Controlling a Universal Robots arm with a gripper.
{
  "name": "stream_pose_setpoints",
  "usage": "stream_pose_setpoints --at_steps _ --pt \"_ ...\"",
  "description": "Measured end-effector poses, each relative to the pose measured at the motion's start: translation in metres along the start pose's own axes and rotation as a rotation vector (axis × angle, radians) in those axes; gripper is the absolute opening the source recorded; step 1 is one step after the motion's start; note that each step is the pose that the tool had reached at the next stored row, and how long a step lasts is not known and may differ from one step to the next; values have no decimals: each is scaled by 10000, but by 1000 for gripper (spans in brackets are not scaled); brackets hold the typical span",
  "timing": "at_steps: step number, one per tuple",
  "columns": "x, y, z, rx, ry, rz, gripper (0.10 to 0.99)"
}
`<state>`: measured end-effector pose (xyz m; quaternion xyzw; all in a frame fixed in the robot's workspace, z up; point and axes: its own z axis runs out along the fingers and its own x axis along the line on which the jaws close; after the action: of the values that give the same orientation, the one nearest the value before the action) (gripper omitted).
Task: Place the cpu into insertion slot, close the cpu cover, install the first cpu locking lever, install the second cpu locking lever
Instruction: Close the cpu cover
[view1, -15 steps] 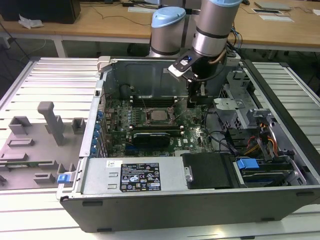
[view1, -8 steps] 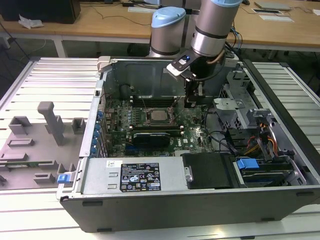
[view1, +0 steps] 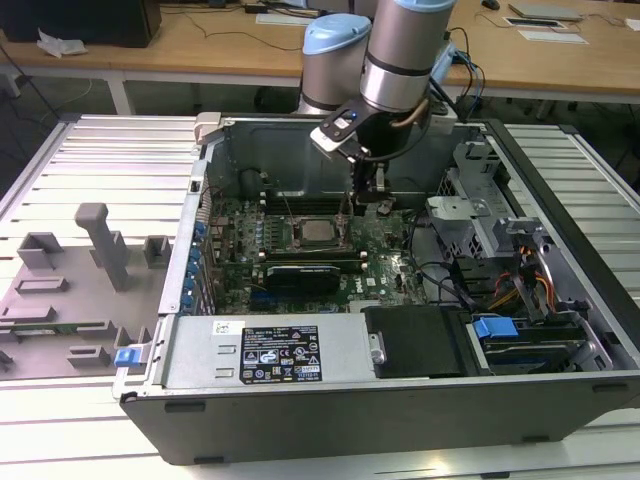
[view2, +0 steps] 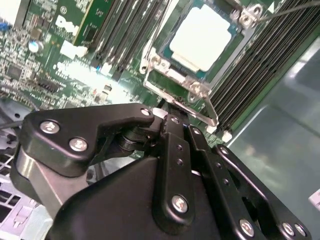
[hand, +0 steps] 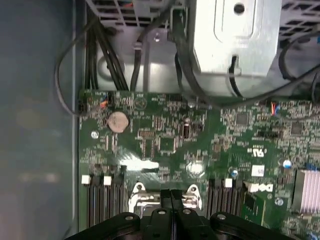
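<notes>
**Figure.** Open computer case (view1: 400, 400) on the table (view1: 100, 150), with the arm above the motherboard (hand: 165, 145). The cpu (view2: 202, 37) lies flat in the insertion slot (view2: 176, 75). The cpu cover (view2: 155, 65) still stands open at the socket's side, so only the placing looks done. One locking lever (view2: 192, 109) runs along the socket's edge and a thin lever (view2: 290, 10) angles upward, so latching appears unfinished. The claw (view2: 181, 127) is clenched, fingertips together, right at the raised cpu cover. Whether it grips the locking lever cannot be told. In the exterior view, the claw stands just to the exterior view's right of the cpu, near but apart.
</notes>
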<state>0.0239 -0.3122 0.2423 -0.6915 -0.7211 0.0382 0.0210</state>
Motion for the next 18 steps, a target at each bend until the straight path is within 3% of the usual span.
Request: stream_pose_setpoints --at_steps 2,4,6,7,10,15,18 --pt "4 -57 5 -16 0 2 106" --pt "13 -228 19 -63 -4 2 106" --pt "17 -317 28 -163 -7 5 106" --pt "18 -340 31 -244 -9 7 106" --pt "21 -464 55 -741 -30 21 106" --pt "2 -570 86 -796 -32 22 106" --pt "-22 -593 109 -796 -32 22 106"
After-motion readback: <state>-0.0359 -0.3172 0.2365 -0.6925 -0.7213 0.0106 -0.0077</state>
